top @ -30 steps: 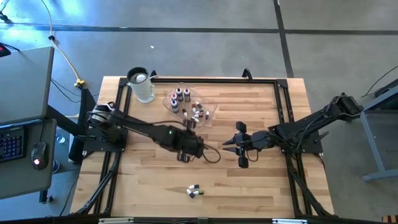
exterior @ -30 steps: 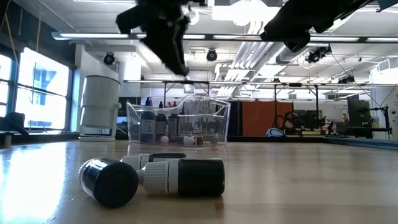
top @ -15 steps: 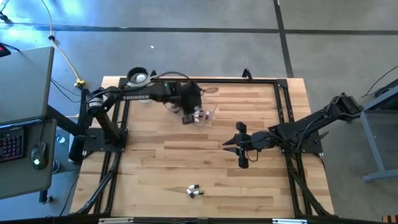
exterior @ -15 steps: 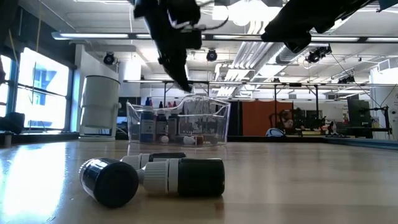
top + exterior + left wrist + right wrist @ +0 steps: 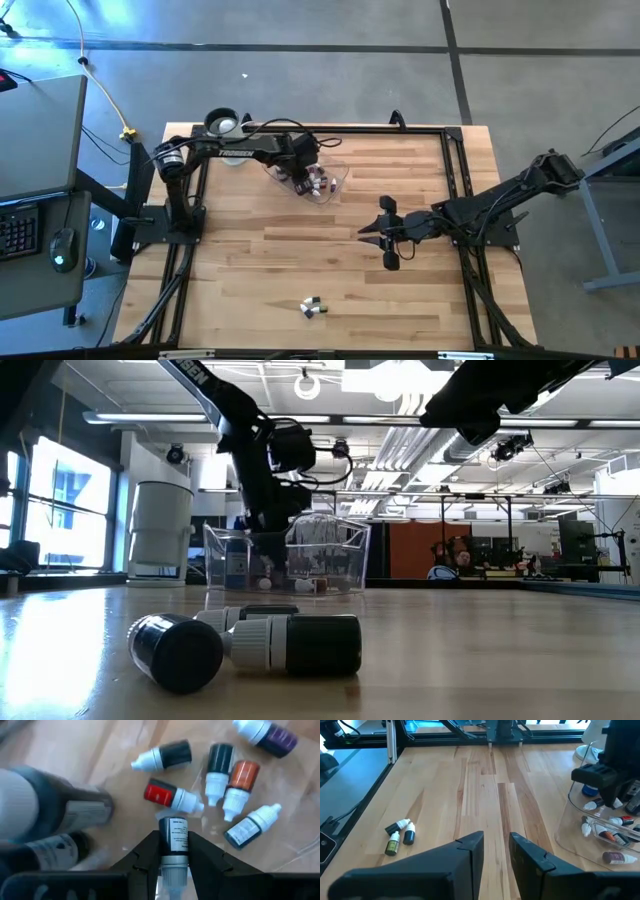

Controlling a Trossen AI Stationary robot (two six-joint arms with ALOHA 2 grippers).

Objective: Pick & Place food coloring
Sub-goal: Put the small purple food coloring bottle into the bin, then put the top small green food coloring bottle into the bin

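High view: overhead, straight down on whole tabletop [image 5: 400, 290]. Low view: tabletop height, level across, close to lying bottles [image 5: 250, 645]. Left wrist view: close above clear tray [image 5: 280, 820]. Right wrist view: along tabletop, farther off. Tray [image 5: 335, 180] shared by all four views.

Grey concrete floor [image 5: 300, 25] is lying around the wooden table [image 5: 260, 270]; bright windows [image 5: 60, 500] and ceiling lights [image 5: 400, 380] are glowing beyond its far edge.
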